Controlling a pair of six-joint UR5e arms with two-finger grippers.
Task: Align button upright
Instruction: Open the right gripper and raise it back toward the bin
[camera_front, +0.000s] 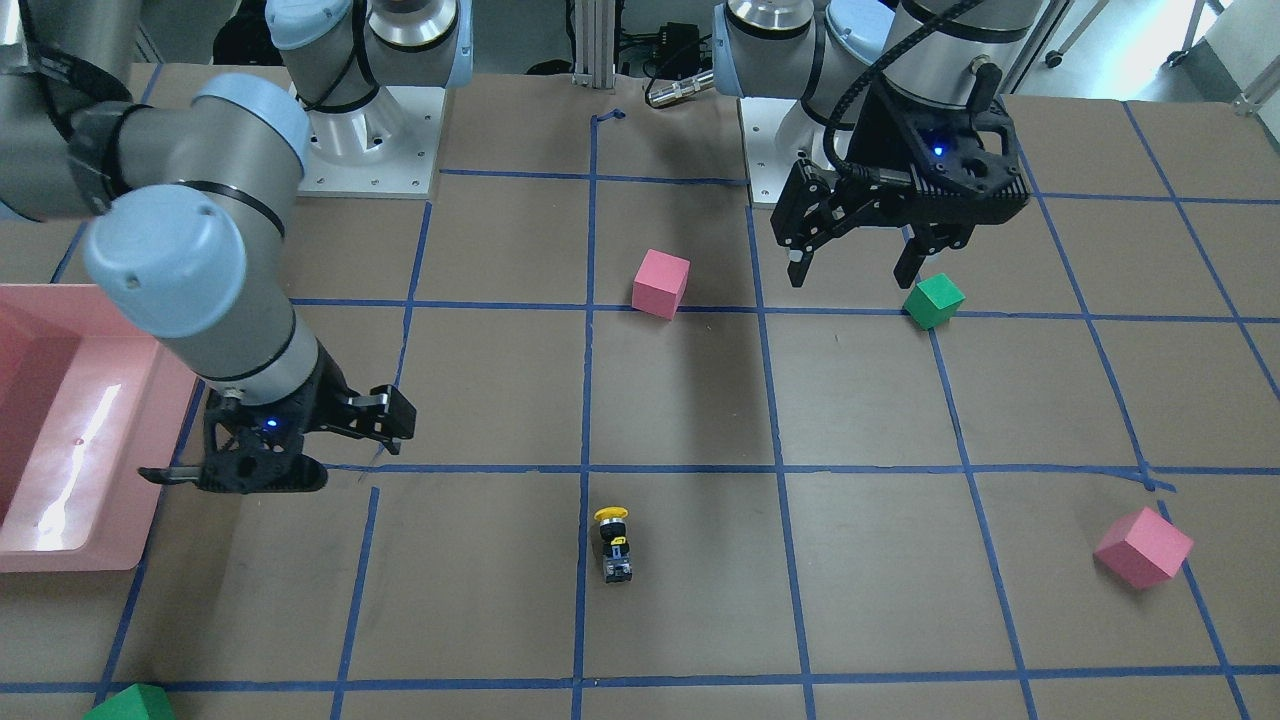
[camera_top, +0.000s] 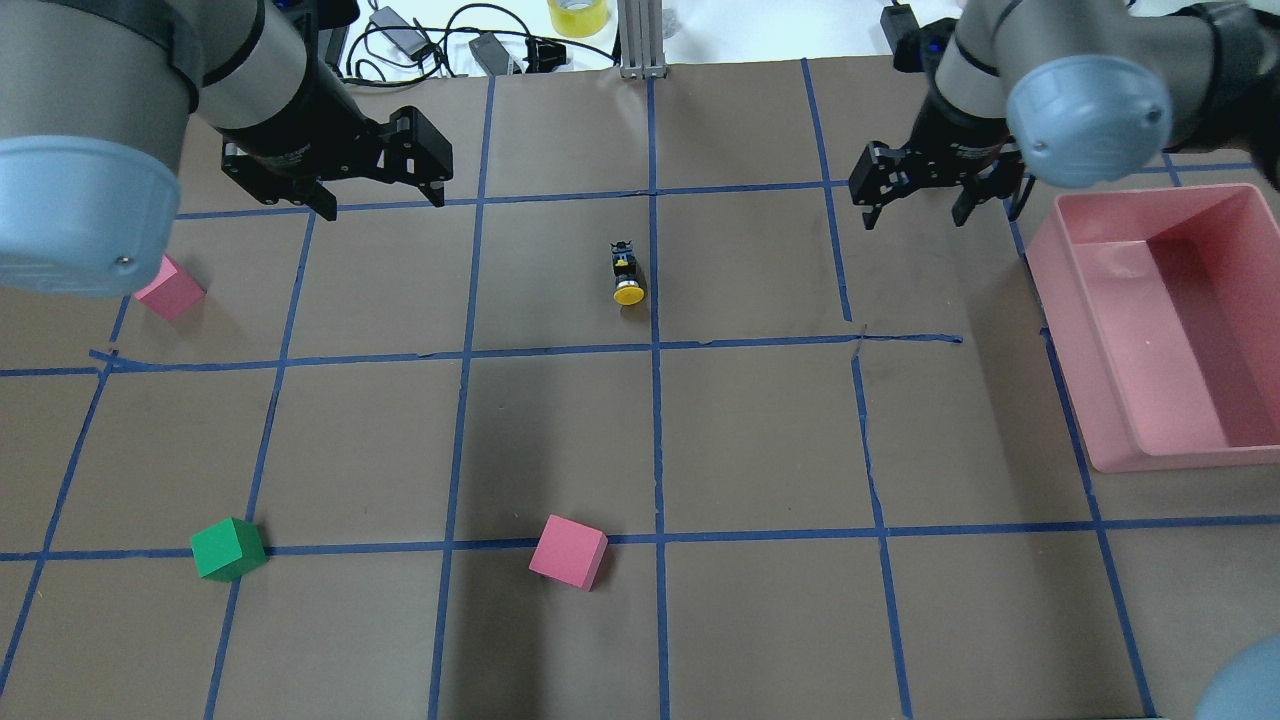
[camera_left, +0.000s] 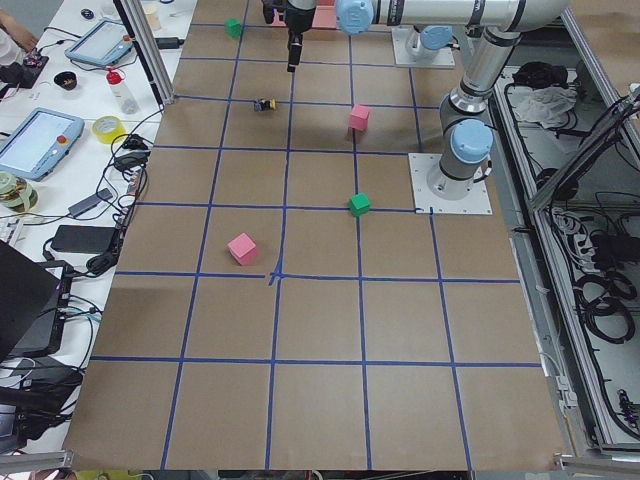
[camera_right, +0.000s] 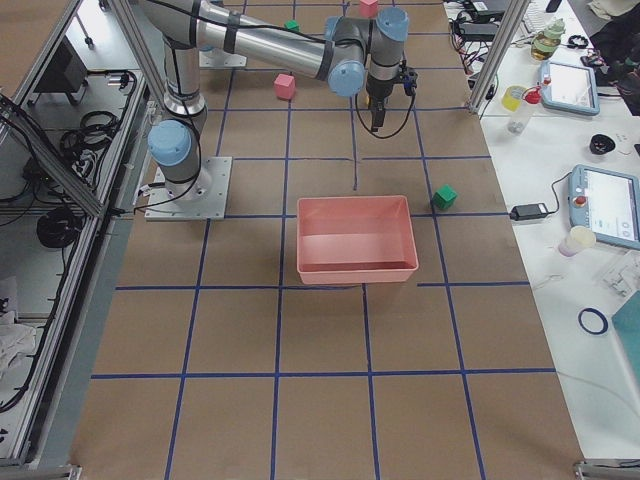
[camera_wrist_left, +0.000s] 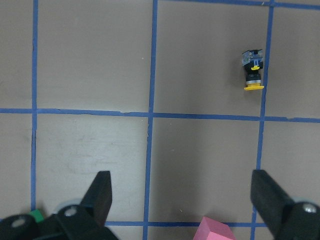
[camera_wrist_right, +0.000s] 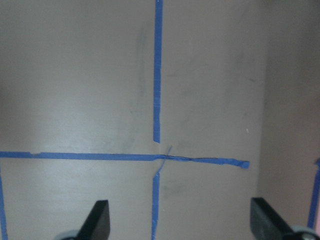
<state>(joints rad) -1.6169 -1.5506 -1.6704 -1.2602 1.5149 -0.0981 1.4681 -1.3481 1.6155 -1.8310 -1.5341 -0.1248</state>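
The left gripper (camera_top: 381, 203), a black two-finger claw, hangs above the table with its fingers (camera_wrist_left: 101, 192) spread wide and nothing between them. The right gripper (camera_top: 916, 218), of the same black build, is spread and empty too. Its wrist camera shows only brown paper and a cross of blue tape between the fingertips.

Counted on the brown paper-covered table (camera_top: 760, 440) with its blue tape grid:
- One small push-button switch (camera_top: 626, 274) with a round yellow cap, a black cylindrical body and a grey-silver base.
- Two pink foam cubes. The near pink cube (camera_top: 568, 552) sits on a tape line close to the robot, and the far pink cube (camera_top: 171, 289) lies out on the robot's left.
- Two green foam cubes. The near green cube (camera_top: 228, 549) is on the left, and the far green cube (camera_right: 445, 197) is just beside the bin's outer side.
- One open rectangular pink plastic bin (camera_top: 1085, 370), on the robot's right.

The button lies on its side, not upright. Its yellow cap points toward the robot and its base points away. It sits just beside the central lengthwise tape line, on that line's left.

In the overhead view the button is on the paper between the two grippers, well apart from each and touched by neither. In the left wrist view it lies ahead of the open fingers, toward the view's right side.
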